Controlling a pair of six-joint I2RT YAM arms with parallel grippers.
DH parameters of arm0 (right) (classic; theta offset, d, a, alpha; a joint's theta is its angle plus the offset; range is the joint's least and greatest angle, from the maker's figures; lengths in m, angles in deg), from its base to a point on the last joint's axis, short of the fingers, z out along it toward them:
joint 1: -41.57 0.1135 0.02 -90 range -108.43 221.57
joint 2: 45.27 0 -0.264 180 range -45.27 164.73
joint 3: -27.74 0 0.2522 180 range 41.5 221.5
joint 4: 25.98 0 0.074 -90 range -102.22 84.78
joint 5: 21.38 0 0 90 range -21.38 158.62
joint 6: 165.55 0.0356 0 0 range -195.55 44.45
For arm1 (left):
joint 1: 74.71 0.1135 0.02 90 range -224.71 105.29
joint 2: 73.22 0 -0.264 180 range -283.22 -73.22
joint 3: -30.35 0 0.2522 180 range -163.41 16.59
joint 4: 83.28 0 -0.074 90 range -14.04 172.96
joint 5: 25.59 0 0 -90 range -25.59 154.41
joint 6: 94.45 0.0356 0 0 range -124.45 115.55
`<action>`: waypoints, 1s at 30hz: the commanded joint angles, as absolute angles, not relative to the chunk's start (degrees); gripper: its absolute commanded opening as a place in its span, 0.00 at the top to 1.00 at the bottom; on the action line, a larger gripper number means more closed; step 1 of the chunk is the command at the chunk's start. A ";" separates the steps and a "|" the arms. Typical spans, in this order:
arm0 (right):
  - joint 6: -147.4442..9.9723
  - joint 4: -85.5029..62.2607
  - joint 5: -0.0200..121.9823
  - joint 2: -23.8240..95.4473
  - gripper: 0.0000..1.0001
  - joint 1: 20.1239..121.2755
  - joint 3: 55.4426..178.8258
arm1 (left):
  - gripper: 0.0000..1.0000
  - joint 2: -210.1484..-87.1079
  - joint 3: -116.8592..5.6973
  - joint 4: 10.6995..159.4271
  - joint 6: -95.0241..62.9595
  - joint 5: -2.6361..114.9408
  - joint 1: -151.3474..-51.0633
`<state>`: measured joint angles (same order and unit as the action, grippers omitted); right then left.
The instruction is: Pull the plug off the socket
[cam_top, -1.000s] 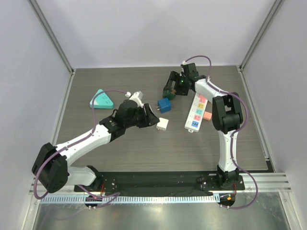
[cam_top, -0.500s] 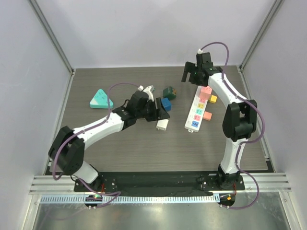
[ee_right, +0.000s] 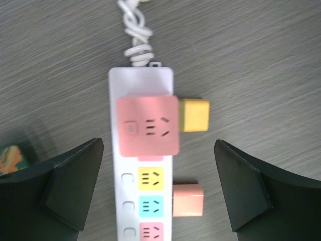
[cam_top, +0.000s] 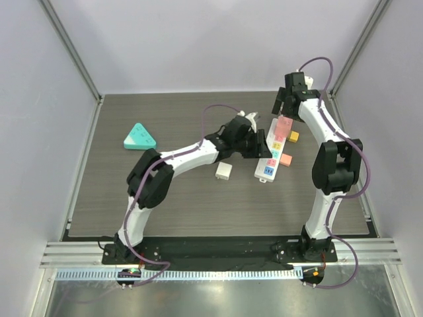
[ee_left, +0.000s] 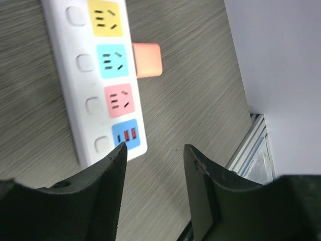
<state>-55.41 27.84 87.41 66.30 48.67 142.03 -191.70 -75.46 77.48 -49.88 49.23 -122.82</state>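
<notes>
A white power strip (cam_top: 266,172) lies at the right of the table, with coloured sockets along it. A pink plug (ee_right: 148,125) with its own socket face sits in the strip's far end (cam_top: 283,125), by the coiled cord (ee_right: 135,35). My right gripper (ee_right: 158,144) hovers above that plug, open wide, its fingers either side of the strip and touching nothing. My left gripper (ee_left: 153,155) is open and holds nothing, just past the strip's near end with the blue USB panel (ee_left: 125,135). In the top view it (cam_top: 259,146) reaches the strip from the left.
A yellow cube (ee_right: 194,115) and a salmon cube (ee_right: 188,200) rest against the strip's right side. A white cube (cam_top: 224,171) lies left of the strip and a teal triangle (cam_top: 139,137) at the far left. A green block (ee_right: 10,155) shows at the right wrist view's left edge.
My left arm swung right from the blue cube to the strip's near end. My right gripper left the green block, moved back-right over the pink plug and opened wider.
</notes>
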 commanded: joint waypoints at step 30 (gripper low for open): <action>-54.90 25.58 79.52 73.47 0.17 45.79 142.58 | 0.64 -214.72 -95.47 70.22 -54.64 51.49 -122.96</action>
<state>-56.72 27.46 80.44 74.17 45.82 143.58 -214.17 -97.69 74.62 -54.87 48.10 -123.11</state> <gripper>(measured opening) 0.854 0.358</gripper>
